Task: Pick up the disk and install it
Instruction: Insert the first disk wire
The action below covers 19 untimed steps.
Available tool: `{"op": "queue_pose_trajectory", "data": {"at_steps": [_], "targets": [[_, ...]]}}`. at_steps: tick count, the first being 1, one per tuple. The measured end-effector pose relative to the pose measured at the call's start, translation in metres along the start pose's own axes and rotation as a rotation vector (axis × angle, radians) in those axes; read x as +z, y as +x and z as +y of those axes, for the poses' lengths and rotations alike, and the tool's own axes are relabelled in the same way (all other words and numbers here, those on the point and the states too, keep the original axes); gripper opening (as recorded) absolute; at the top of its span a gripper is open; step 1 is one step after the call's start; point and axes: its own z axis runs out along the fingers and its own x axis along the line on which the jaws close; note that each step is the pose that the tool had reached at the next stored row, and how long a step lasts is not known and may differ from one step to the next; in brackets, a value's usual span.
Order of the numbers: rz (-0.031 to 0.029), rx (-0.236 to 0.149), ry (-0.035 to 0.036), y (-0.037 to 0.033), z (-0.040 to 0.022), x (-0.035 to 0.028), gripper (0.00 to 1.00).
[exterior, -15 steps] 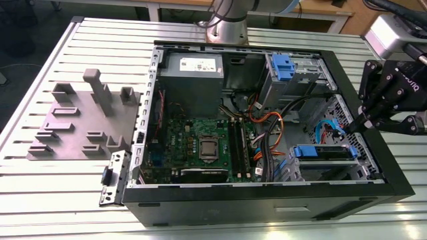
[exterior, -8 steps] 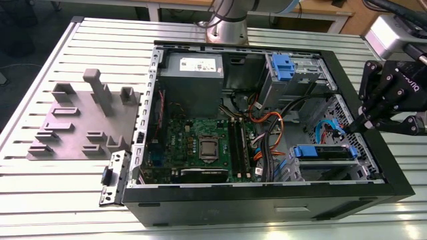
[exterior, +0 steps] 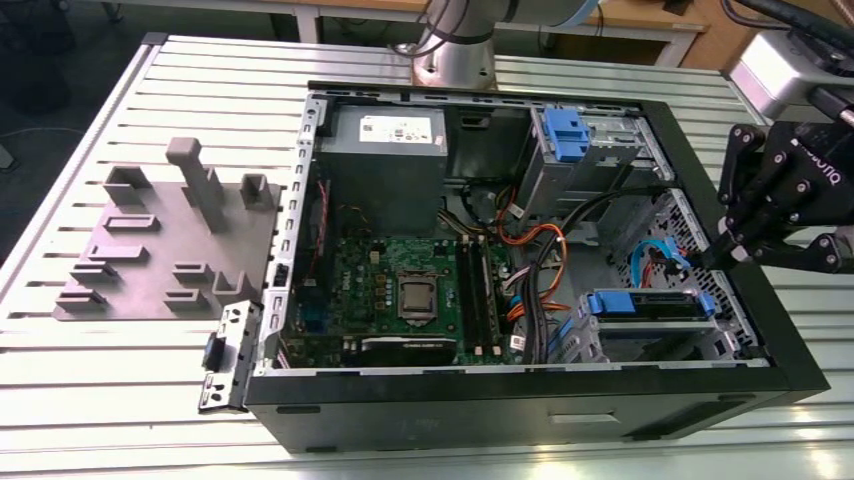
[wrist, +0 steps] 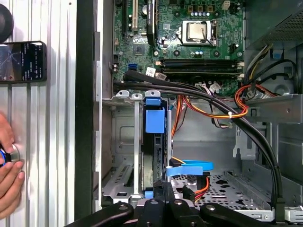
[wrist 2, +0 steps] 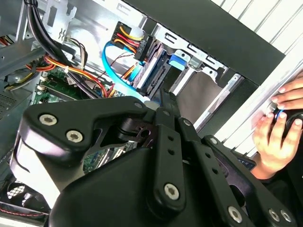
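pincer (wrist 2: 163, 101): matte black linkage | silver screws | arm: silver column (exterior: 454, 50)

One computer case (exterior: 747, 330), one disk (exterior: 647, 303), one gripper (exterior: 731, 255), one motherboard (exterior: 400, 290).

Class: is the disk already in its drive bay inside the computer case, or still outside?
In: the disk stands on edge in the bay, blue carrier showing, cables not plugged.
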Motion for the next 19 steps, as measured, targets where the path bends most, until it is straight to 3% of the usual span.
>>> {"op": "queue_pose_trajectory", "data": {"at_steps": [4,6,8,10,11,19], "targets": [[0.0001,0.0,-0.0009,-0.0005,-0.0029,0.0019,0.11],[0.0001,0.0,-0.0018,-0.0019,-0.0055,0.0039,0.17],[0.0,0.0,-0.0022,-0.0048,-0.0076,0.0064,0.29],[0.0003,0.0,-0.0023,-0.0092,-0.0092,0.009,0.29],[0.0001,0.0,-0.0023,-0.0114,-0.0098,0.0104,0.36],[0.0014,0.0,-0.0023,-0.0272,-0.0134,0.0201,0.36]]}}
